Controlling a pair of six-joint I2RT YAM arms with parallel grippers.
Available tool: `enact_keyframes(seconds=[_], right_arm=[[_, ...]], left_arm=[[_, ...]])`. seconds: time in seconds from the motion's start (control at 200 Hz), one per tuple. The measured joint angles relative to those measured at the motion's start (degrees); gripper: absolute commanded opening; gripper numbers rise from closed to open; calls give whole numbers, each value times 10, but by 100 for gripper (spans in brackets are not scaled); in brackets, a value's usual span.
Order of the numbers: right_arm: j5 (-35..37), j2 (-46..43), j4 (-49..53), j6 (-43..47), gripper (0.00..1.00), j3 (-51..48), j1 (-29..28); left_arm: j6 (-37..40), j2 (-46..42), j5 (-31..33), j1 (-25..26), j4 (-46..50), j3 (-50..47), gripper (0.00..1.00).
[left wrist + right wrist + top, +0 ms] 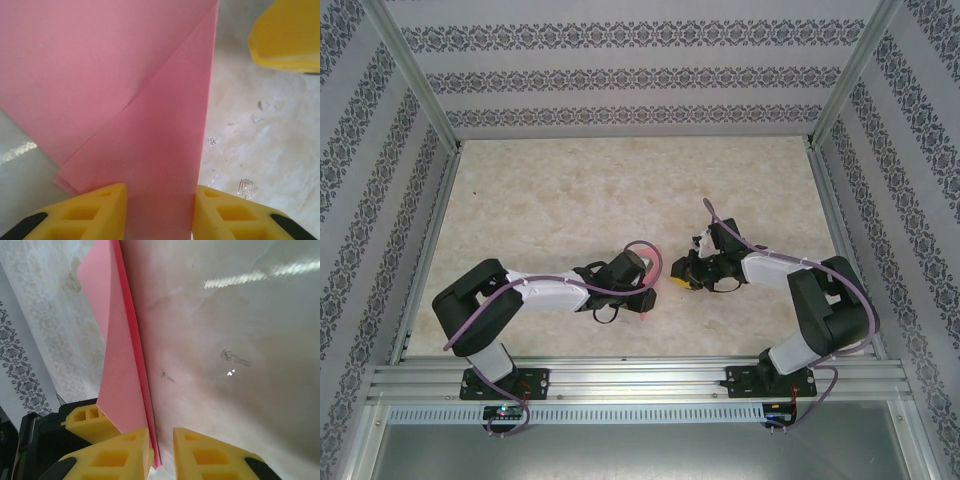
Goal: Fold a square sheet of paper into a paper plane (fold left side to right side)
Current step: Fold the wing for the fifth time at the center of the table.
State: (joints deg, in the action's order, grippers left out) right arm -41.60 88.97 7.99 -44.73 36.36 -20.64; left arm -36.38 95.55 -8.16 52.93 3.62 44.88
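The paper (pixel 150 125), already bearing a diagonal crease, is lying near the middle of the counter's (pixel 260 150) near edge, between the two arms. The left tool (pixel 159 212) is standing part open. Its fingers appear to be resting on the paper's end and pinning it, with pink sheet showing across the gap. The right tool (pixel 161 452) is facing it from the other side. One edge of the paper is rising off the counter beyond its fingers, with bare counter in between and nothing in the narrow gap between its jaws. It is not pinching yet. This is looking like the side-over-side fold being set up. The next move is calling for a firm pinch on that thin edge. That edge then needs carrying across so the sides are meeting squarely while the left tool is holding the sheet down.
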Motion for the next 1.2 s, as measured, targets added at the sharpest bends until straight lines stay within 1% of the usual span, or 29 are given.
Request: enact_keyframes(seconds=[0.325,0.525,0.829,1.009,1.199], right_arm=[[-1,44,-37,-24,19,25,-49],[-3,57,-54,-35,19,28,-56],[-4,82,-87,-50,22,29,-68],[-4,94,-97,-54,28,30,-68],[-4,97,-101,-52,30,30,-67]], left_arm=[[-15,-3,-18,-8,-37,-18,38],[-21,-3,-29,-15,-60,-30,38],[-31,-3,-42,-23,-87,-41,40],[-34,-3,-49,-26,-103,-49,40],[-40,-3,-49,-27,-109,-51,30]])
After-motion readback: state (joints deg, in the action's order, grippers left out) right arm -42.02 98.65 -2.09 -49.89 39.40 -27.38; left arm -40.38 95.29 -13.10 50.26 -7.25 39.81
